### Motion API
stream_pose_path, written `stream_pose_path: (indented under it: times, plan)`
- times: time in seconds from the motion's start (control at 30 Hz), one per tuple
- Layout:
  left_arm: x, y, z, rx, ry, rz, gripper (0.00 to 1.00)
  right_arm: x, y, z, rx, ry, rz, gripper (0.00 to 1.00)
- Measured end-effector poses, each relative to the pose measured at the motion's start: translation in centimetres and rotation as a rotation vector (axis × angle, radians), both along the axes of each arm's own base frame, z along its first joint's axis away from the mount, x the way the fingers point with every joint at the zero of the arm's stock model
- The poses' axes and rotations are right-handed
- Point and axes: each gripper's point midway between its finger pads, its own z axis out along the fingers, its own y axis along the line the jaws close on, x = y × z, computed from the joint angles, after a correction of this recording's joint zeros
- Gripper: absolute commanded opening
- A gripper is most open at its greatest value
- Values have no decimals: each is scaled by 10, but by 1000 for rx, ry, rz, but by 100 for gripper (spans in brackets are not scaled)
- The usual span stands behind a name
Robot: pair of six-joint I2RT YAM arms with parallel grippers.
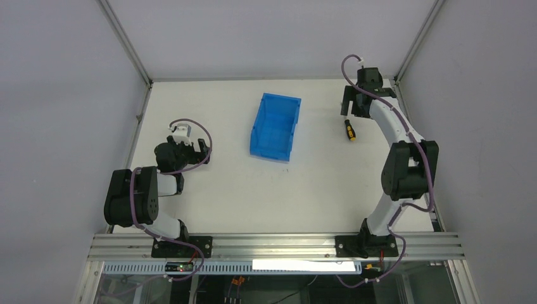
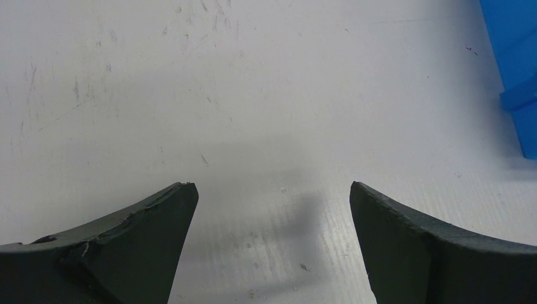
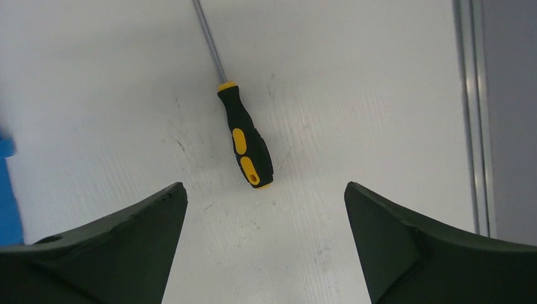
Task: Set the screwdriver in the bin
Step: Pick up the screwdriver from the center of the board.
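The screwdriver (image 1: 349,130) lies flat on the white table, right of the bin (image 1: 275,126), an upright bright blue bin at the middle back. In the right wrist view its black and yellow handle (image 3: 246,142) points toward me and its thin shaft runs away to the top edge. My right gripper (image 3: 266,190) hovers open just short of the handle's butt, with nothing between its fingers; from above the right gripper (image 1: 347,109) is behind the screwdriver. My left gripper (image 2: 272,187) is open over bare table, left of the bin (image 2: 516,63).
A metal frame rail (image 3: 472,95) runs along the table's right edge, close to the screwdriver. Grey enclosure walls stand at the left, right and back. An aluminium rail (image 1: 272,244) carries both arm bases at the near edge.
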Motion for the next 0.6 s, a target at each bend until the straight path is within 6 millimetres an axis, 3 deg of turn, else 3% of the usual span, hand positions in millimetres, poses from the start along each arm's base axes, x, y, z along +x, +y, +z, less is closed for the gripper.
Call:
stream_pose_path:
  times: [0.3,0.43,0.6]
  plan:
    - [0,0,0,0,0,0,99,-5,0,-105,32,243,-17,96]
    - [0,0,0,0,0,0,99,-7,-3,-135,49,303,-28,91]
    - [0,0,0,0,0,0,99,2,-5,-137,65,286,-31,78]
